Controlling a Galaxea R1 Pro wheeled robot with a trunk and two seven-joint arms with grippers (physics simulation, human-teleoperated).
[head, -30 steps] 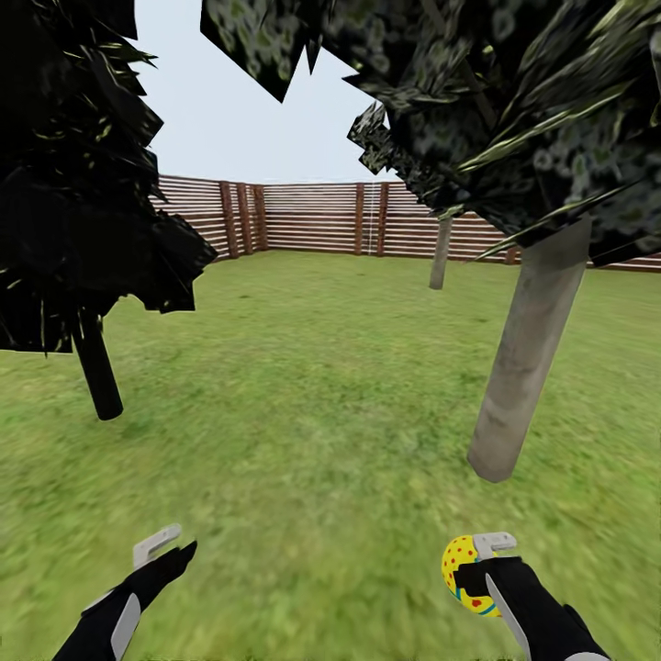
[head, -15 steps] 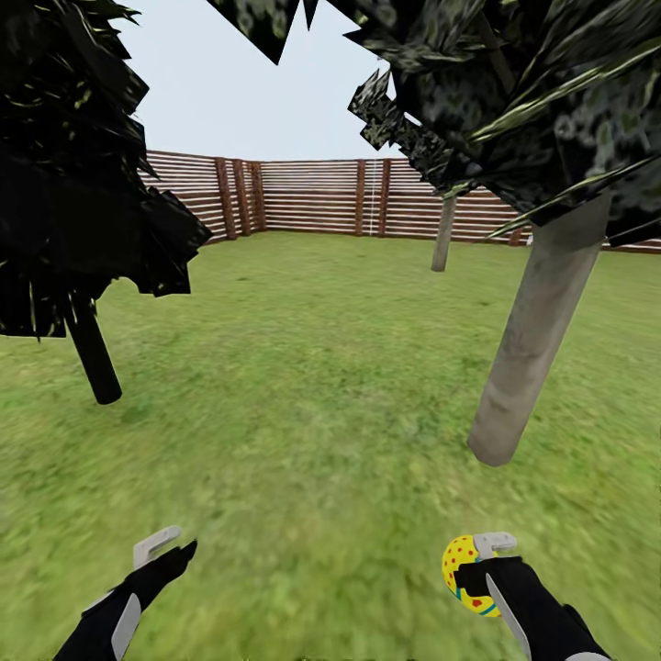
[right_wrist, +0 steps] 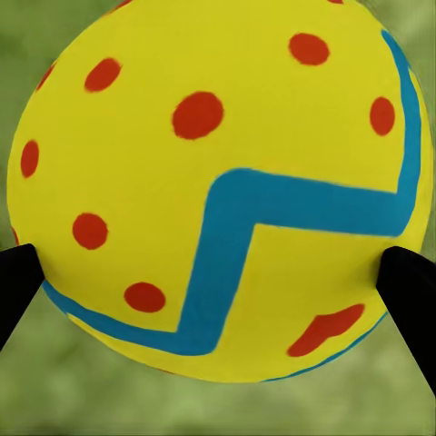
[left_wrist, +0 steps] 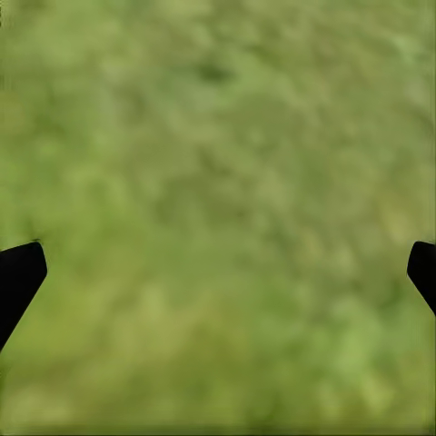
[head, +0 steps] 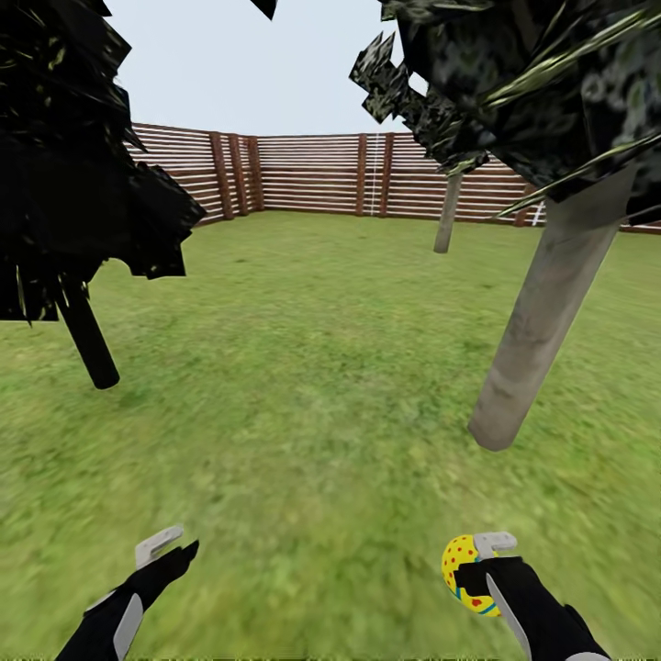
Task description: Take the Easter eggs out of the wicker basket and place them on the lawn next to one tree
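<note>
item: easter egg point(head: 464, 575), yellow with red dots and a blue zigzag. we find it clamped in the right gripper point(head: 470, 571), low and to the right in the head view, above the lawn point(head: 312, 367). in the right wrist view the two black fingertips point(right_wrist: 20, 282) press against opposite flanks of the egg point(right_wrist: 213, 186), so we judge it is carried by its sides to keep it from rolling out in transit.

orientation: in the head view we read the egg's long axis as roughly upright, tipped a little; which end is the narrow one we cannot tell.

item: left gripper point(head: 165, 548), carrying nothing. in the left wrist view its tips sit at the two edges with bare grass between, so we log the jaws as spread wide, likely kept free for balance or a later pick.

item: tree point(head: 537, 321), pale leaning trunk, ahead and to the right, its foot near the egg but apart from it. we judge it the intended drop site.

other entries: near-black tree point(head: 87, 335) at left; slatted fence point(head: 303, 174) beyond.
</note>
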